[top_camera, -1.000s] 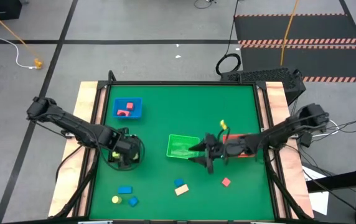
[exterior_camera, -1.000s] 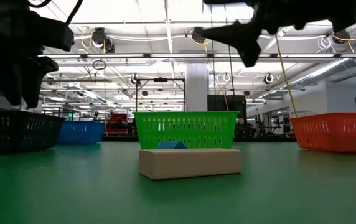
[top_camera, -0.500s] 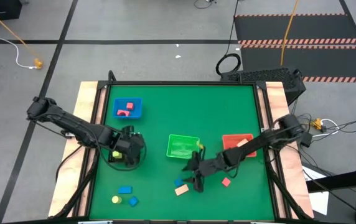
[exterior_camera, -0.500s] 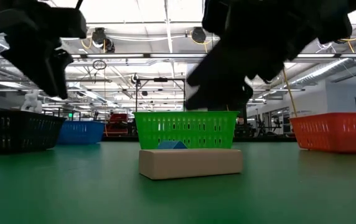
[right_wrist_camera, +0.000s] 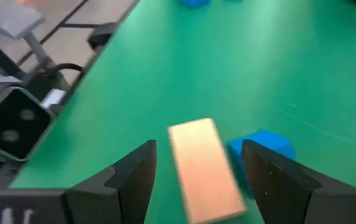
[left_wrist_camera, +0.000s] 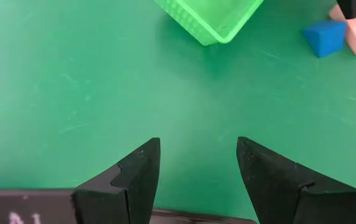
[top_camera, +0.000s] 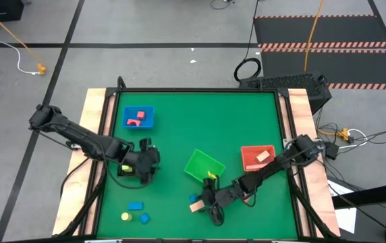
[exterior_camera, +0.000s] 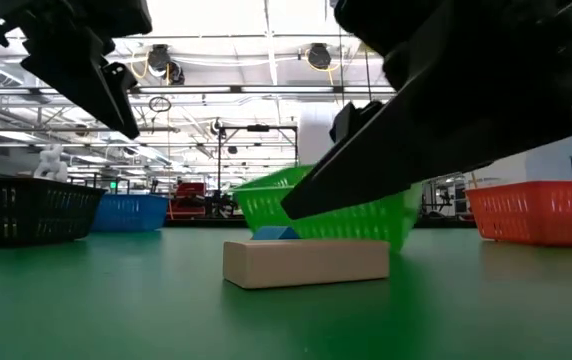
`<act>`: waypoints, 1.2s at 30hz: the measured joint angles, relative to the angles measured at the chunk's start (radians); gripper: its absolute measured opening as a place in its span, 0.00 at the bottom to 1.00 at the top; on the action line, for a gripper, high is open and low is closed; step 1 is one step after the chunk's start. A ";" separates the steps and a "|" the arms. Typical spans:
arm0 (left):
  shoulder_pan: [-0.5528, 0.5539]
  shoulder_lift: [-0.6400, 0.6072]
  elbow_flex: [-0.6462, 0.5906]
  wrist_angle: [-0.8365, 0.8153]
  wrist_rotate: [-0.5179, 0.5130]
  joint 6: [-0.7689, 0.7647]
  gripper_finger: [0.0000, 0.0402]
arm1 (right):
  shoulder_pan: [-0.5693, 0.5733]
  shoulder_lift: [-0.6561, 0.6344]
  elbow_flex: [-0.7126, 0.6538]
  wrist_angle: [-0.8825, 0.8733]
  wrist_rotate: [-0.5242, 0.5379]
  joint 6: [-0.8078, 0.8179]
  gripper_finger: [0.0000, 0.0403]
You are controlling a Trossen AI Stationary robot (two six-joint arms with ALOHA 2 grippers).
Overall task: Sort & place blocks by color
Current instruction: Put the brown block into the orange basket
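A tan wood bar lies near the table's front edge, with a blue block just beside it. My right gripper hovers low over the bar, open, one finger on either side of it, slanting down from the right. In the high view this gripper is just right of the bar. My left gripper is open and empty over bare mat by the black bin. A blue bar, a yellow block and another blue block lie at the near left.
The green bin stands askew and tipped beside my right arm; whether the arm touches it I cannot tell. The red bin holds a tan block. The blue bin at the far left holds red blocks.
My right gripper has swept down, toward the table's near edge and leftward, from beside the red bin to the tan bar, staying open. As the arm passed, the green bin turned about and tipped up on one side. My left gripper has tipped up from pointing down.
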 joint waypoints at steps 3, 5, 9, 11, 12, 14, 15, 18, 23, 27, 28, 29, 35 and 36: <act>-0.018 0.000 0.000 0.009 0.000 -0.002 0.53 | 0.019 0.000 0.001 -0.001 0.043 -0.001 0.56; -0.032 0.000 0.000 0.014 0.000 -0.003 0.53 | 0.030 0.000 0.001 -0.011 0.047 0.000 0.56; -0.057 0.000 0.000 0.013 0.000 -0.002 0.53 | 0.047 -0.003 0.001 0.010 0.050 -0.005 0.56; -0.065 0.000 0.000 0.013 0.000 0.000 0.53 | 0.051 -0.021 0.001 0.052 0.053 -0.018 0.56; -0.068 0.000 0.000 0.013 0.000 -0.002 0.53 | 0.054 -0.036 0.002 0.062 0.056 -0.006 0.56; -0.074 0.000 0.000 0.013 0.000 -0.014 0.53 | 0.067 -0.067 0.002 0.052 0.056 0.046 0.56; -0.078 0.000 0.000 0.013 0.000 -0.023 0.53 | 0.078 -0.077 0.002 0.041 0.057 0.075 0.56; -0.091 0.000 0.000 0.013 0.001 -0.032 0.53 | 0.122 -0.095 0.002 0.017 0.078 0.142 0.56; -0.117 0.000 0.000 0.014 -0.010 -0.053 0.53 | 0.184 -0.087 0.002 -0.087 0.183 0.265 0.56; -0.135 0.000 0.000 0.016 -0.044 -0.057 0.53 | 0.203 -0.082 0.001 -0.229 0.265 0.296 0.56; -0.138 0.000 0.000 0.016 -0.048 -0.057 0.53 | 0.204 -0.083 0.001 -0.260 0.294 0.296 0.56; -0.141 0.000 0.000 0.016 -0.050 -0.057 0.53 | 0.203 -0.083 0.001 -0.295 0.327 0.294 0.56; -0.149 0.000 0.000 0.017 -0.051 -0.057 0.53 | 0.169 -0.082 0.001 -0.389 0.420 0.238 0.56; -0.149 0.000 0.000 0.016 -0.051 -0.057 0.53 | 0.160 -0.082 0.001 -0.401 0.420 0.234 0.56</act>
